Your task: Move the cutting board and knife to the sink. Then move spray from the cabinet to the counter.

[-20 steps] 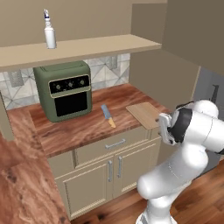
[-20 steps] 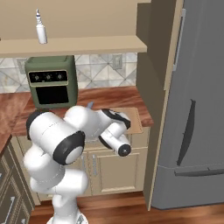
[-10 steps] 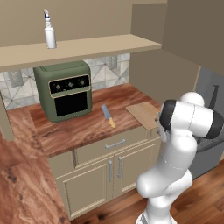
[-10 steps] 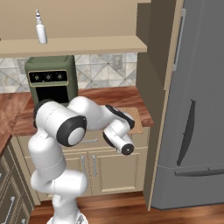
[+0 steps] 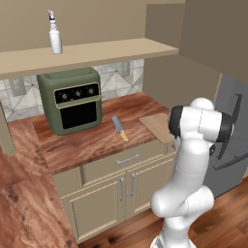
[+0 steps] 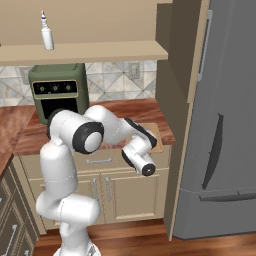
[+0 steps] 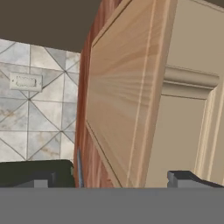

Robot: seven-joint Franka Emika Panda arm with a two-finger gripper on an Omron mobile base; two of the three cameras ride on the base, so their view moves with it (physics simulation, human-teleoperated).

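My jaws: spread wide with nothing between them; both dark tips (image 7: 46, 178) sit far apart at the bottom of the hand view, rolled on its side.
My hand: level with the desk's front right corner, out past the edge, above the drawer fronts.
Board (image 5: 159, 127): light tan, flat on the right end of the desk (image 5: 92, 143), right in front of my jaws; in the hand view (image 7: 122, 87) its edge runs between my tips, not touching either that I can tell.
Knife (image 5: 119, 128): flat on the desk beyond the board from my jaws, well apart from them; grey-blue blade toward the wall, yellow handle toward the desk front.
Oven (image 5: 70, 99): green, upright at the back of the desk, farther off than the knife.
Spray (image 5: 55, 36): white bottle upright on the cabinet (image 5: 92, 53) shelf, high above my jaws and far to the oven's side; also in the right base view (image 6: 46, 32).
Fridge (image 6: 225, 125): grey, tall, on the side of my jaws away from the oven.
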